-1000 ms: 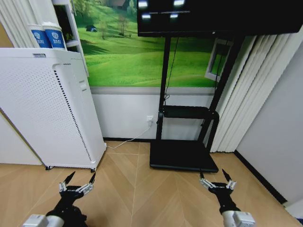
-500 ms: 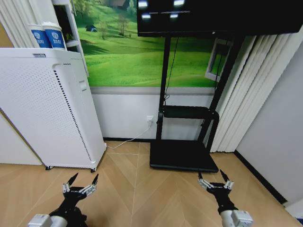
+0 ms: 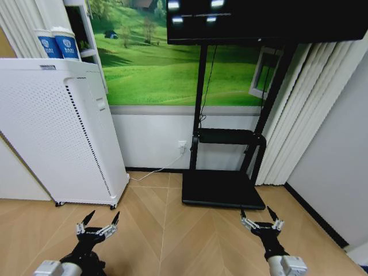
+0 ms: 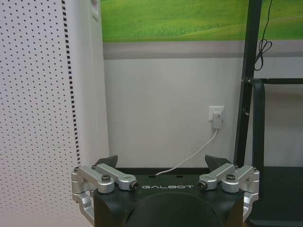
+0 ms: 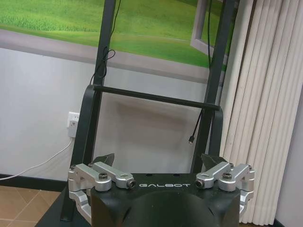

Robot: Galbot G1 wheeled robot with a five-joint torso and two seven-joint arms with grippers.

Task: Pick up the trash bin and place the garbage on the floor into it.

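Head view has both arms held low over the chevron wood floor [image 3: 172,230], left gripper [image 3: 98,221] and right gripper [image 3: 259,217] spread wide and empty. Neither bin nor litter can be located here, so handling can't be judged; a wastebasket would probably be taken by its rim.

Head view is taken from above, facing the wall [image 3: 149,138] and floor [image 3: 172,230]; both wrist views are aimed level and closer; the socket [image 4: 216,113] is shared
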